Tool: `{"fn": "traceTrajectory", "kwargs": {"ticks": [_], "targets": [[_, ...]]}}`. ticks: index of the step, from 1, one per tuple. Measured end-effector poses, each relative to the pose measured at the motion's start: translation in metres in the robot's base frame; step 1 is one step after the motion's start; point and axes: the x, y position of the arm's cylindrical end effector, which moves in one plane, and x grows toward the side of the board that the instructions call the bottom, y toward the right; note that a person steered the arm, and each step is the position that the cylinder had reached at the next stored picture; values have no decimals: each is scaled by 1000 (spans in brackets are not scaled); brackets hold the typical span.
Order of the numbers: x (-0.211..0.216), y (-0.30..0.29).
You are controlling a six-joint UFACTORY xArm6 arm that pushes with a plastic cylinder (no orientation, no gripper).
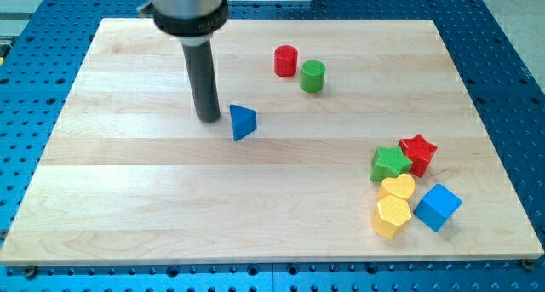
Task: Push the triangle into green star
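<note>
The blue triangle (243,122) lies on the wooden board a little left of the view's centre. The green star (390,163) sits at the view's lower right, touching the red star (418,153). My tip (208,118) rests on the board just to the left of the blue triangle, a small gap away from it. The dark rod rises from the tip toward the view's top.
A red cylinder (285,60) and a green cylinder (312,76) stand near the top centre. A yellow heart (398,188), a yellow hexagon (392,216) and a blue cube (438,207) cluster below the stars. The board's edge (272,261) runs along the bottom.
</note>
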Motion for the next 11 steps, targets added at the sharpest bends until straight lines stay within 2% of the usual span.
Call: {"fn": "traceTrajectory", "kwargs": {"ticks": [1, 2, 3, 4, 5, 6, 7, 9, 10, 11], "targets": [[43, 77], [44, 25], [25, -11], [11, 40], [18, 119], [21, 111], [9, 71], [3, 172], [42, 208], [42, 160]]}}
